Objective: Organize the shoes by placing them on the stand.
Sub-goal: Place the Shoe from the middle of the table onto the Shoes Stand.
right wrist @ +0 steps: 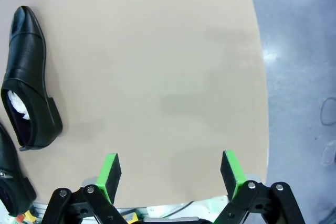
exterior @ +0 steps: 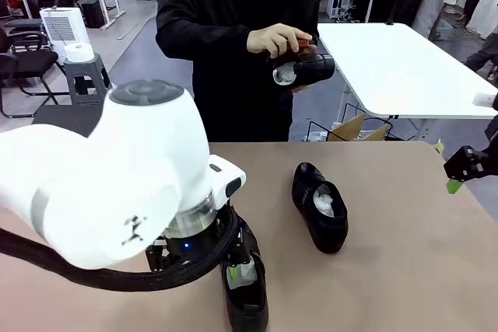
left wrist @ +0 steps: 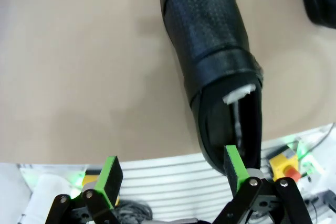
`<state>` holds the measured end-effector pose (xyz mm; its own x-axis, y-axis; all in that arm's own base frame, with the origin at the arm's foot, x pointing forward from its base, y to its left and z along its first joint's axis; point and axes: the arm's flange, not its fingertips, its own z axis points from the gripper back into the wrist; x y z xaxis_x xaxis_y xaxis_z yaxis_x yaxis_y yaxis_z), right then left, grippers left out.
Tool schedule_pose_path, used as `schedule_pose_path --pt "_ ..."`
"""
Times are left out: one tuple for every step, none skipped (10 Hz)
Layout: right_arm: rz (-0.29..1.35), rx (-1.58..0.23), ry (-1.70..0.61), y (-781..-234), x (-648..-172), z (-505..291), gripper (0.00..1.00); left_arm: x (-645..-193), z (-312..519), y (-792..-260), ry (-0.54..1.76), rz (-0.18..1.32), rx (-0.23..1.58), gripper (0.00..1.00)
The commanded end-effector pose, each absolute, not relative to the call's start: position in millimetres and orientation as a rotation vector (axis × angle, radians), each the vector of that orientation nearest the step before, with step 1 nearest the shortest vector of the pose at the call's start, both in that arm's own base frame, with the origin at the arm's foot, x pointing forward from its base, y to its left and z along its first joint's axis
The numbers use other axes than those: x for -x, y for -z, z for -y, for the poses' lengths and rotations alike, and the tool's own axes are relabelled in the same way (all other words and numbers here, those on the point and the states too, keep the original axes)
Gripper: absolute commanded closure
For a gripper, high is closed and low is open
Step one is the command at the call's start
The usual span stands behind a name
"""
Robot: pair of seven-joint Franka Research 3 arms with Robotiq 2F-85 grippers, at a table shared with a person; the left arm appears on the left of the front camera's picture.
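left arm (exterior: 117, 184): glossy white rounded shell, grey end cap (exterior: 146, 92), black braided cable sleeve (exterior: 93, 274) | pads (left wrist: 111, 176): green | person (exterior: 210, 21): black long-sleeved top

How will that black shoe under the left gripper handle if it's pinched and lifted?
The shoe looks glossy, so the green pads may slip on its leather. White paper shows inside it, so it probably keeps its shape when squeezed. It lies flat on its sole on the table, so it should slide or pivot rather than roll.

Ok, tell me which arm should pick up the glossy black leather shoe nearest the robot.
Left: the left gripper is open right at the heel of that shoe; the right gripper, also open, hangs over bare brown table away from it.
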<state>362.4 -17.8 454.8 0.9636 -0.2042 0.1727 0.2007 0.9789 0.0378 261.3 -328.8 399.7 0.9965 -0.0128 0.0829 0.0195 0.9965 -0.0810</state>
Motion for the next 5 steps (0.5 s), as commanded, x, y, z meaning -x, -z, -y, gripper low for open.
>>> schedule_pose_path --pt "0.179 -0.025 0.202 -455.9 -362.0 17.7 0.00 -271.1 338.5 -382.9 -0.036 0.145 0.026 0.00" --pt "0.179 -0.025 0.202 -455.9 -362.0 17.7 0.00 -272.7 342.4 -376.2 -0.030 0.129 0.032 0.00" --pt "0.179 -0.025 0.202 -455.9 -362.0 17.7 0.00 -273.8 346.1 -369.6 -0.028 0.113 0.031 0.00" --pt "0.179 -0.025 0.202 -455.9 -362.0 17.7 0.00 -274.8 349.3 -362.9 -0.028 0.075 0.025 0.00" --pt "0.179 -0.025 0.202 -455.9 -362.0 17.7 0.00 -278.1 352.4 -353.1 -0.054 0.031 0.034 0.00"
